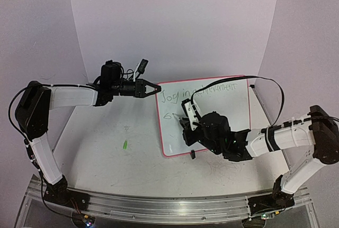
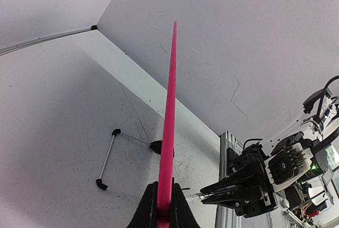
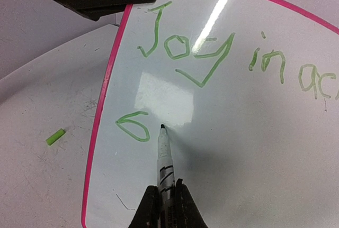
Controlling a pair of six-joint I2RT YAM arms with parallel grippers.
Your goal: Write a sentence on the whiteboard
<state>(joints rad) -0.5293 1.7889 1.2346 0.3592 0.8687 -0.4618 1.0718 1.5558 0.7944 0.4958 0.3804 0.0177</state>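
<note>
Our left tool (image 1: 152,88) pinches the far left corner of the whiteboard (image 1: 225,117) on the bench (image 1: 100,159). Our right tool (image 3: 165,196) squeezes a pen (image 3: 163,154), its tip touching the board under the green sentence (image 3: 212,53)

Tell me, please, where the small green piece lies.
In the top view, the small green piece lies on the table, left of the whiteboard, apart from it.
</note>
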